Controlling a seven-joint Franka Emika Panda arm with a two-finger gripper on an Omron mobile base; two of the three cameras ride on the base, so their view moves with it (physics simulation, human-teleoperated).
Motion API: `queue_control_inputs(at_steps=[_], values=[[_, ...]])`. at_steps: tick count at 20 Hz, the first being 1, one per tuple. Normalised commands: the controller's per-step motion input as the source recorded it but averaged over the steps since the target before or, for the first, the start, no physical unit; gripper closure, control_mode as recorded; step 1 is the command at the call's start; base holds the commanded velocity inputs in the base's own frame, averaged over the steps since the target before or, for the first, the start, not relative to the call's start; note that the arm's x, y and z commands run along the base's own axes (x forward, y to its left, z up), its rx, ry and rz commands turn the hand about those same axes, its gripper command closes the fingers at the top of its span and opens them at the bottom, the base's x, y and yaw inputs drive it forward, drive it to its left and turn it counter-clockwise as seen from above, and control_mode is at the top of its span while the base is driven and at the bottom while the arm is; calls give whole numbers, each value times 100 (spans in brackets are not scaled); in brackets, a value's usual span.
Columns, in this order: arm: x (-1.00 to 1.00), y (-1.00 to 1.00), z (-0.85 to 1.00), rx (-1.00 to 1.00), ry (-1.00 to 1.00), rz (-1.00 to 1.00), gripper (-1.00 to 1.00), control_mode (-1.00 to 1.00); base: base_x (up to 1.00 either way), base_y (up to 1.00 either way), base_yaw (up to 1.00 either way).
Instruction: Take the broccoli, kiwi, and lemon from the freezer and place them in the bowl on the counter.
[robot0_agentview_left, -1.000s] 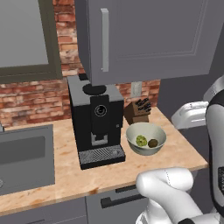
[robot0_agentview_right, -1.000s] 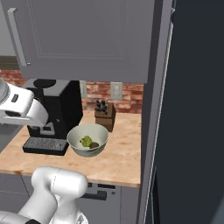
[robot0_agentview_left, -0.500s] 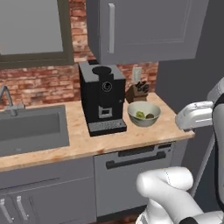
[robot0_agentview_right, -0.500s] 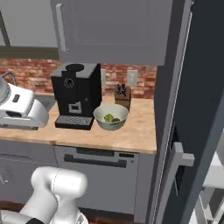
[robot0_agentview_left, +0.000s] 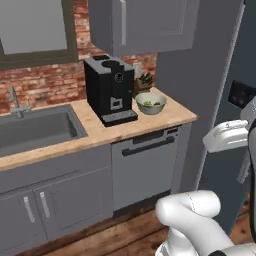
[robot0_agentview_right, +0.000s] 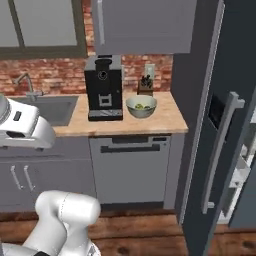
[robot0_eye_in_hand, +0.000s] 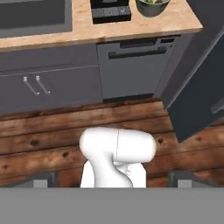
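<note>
Red brick wall, grey upper cupboards, wood plank floor, window.

We're in a home kitchen, no question: a tan stone-look counter runs along a red brick wall, dark grey cabinets beneath it. On that counter stands a black coffee machine, a sink to its left, a bowl and knife block to its right. At the counter's right end rises the tall freezer. Below the counter, wooden floorboards.
</note>
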Motion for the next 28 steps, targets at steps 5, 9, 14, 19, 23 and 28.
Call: queue_control_inputs(at_steps=[5, 9, 14, 19, 23, 28], values=[[0, 0, 0, 0, 0, 0, -100, 100, 0, 17, -97], [0, 0, 0, 0, 0, 0, -100, 100, 0, 15, -96], [0, 0, 0, 0, 0, 0, -100, 100, 0, 9, -93], [0, 0, 0, 0, 0, 0, -100, 100, 0, 1, -89], [0, 0, 0, 0, 0, 0, -100, 100, 0, 0, -84], [0, 0, 0, 0, 0, 0, -100, 100, 32, 0, -68]])
